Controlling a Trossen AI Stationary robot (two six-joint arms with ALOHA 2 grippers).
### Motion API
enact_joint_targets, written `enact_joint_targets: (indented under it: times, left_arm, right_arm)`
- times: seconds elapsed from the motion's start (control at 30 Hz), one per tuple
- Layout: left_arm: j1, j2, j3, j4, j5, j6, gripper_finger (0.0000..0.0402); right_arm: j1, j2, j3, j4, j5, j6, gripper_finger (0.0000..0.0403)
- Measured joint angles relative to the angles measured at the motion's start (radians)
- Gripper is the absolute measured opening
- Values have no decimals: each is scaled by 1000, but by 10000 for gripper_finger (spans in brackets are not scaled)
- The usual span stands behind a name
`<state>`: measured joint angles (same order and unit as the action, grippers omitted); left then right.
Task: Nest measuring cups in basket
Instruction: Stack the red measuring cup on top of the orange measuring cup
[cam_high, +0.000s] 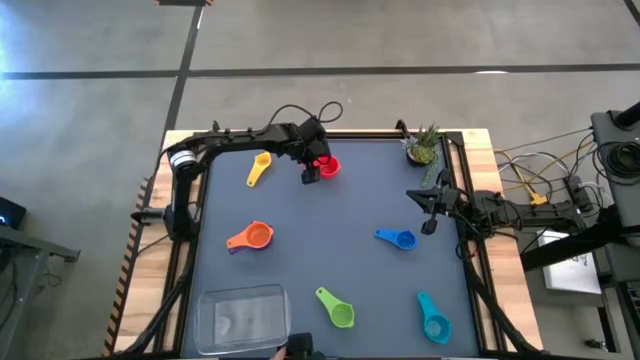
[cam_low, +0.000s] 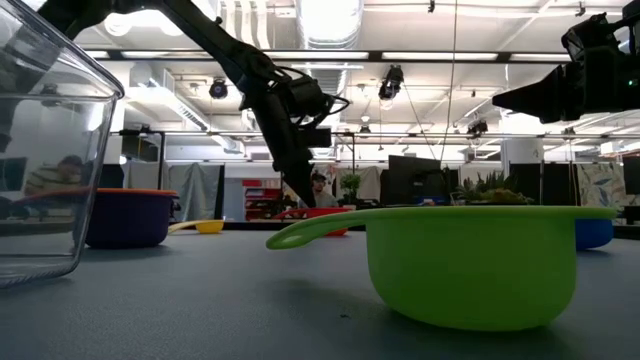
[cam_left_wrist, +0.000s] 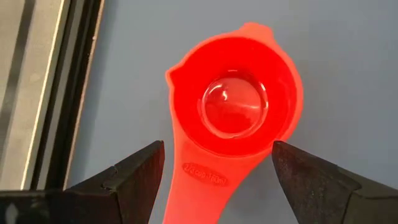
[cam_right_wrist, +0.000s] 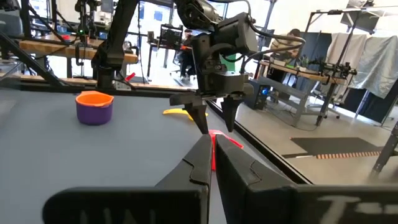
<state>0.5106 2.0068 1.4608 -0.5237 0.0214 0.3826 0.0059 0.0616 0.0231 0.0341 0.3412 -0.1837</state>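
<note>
A clear basket (cam_high: 241, 318) sits at the near-left corner of the dark table (cam_high: 330, 240), its curved wall filling the left edge of the low view. Beyond it toward the middle of the left side lies an orange measuring cup (cam_high: 252, 237) nested over a purple one, and farther back a yellow cup (cam_high: 259, 167) rests with its handle toward the near side. At the far centre the left gripper (cam_high: 318, 168) hangs directly over the red cup (cam_high: 328, 166), its two fingers (cam_left_wrist: 134, 176) spread wide and released, one on either side of the point where the handle joins the bowl; the wrist view shows daylight between the left finger and the red plastic, so nothing is grasped. The red cup lies flat on the mat, close to the table's far edge. Near the front, right of the basket, a green cup (cam_high: 338, 309) lies with its handle toward the left; in the low view it looms large in the foreground. A blue cup (cam_high: 398, 238) sits at mid-table right of centre, and a teal cup (cam_high: 433, 319) lies at the near right. A small potted plant (cam_high: 423, 147) stands at the far-right corner. The right gripper (cam_high: 432, 203) waits above the table's right side, fingers clenched together on nothing.
</note>
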Motion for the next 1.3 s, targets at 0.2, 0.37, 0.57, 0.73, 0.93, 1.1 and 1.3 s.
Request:
enact_joint_targets:
  times: [0.2,0.37,0.57,0.73,0.93,1.1,1.3]
  left_arm:
    - [0,1,-16,-19,-30,28,279]
    - [0,1,-16,-18,-32,28,279]
    - [0,1,-16,-17,-32,47,279]
    - [0,2,-16,-2,-40,54,279]
    - [1,2,-16,27,-66,53,279]
    - [1,2,-16,34,-67,64,279]
    - [1,2,-17,52,-67,84,279]
  right_arm:
    - [0,0,0,0,0,0,9]
    - [0,0,0,0,0,0,9]
    - [0,0,0,0,0,0,9]
    - [0,0,0,0,0,0,9]
    - [0,0,0,0,0,0,9]
    - [0,0,0,0,0,0,9]
    - [0,0,0,0,0,0,9]
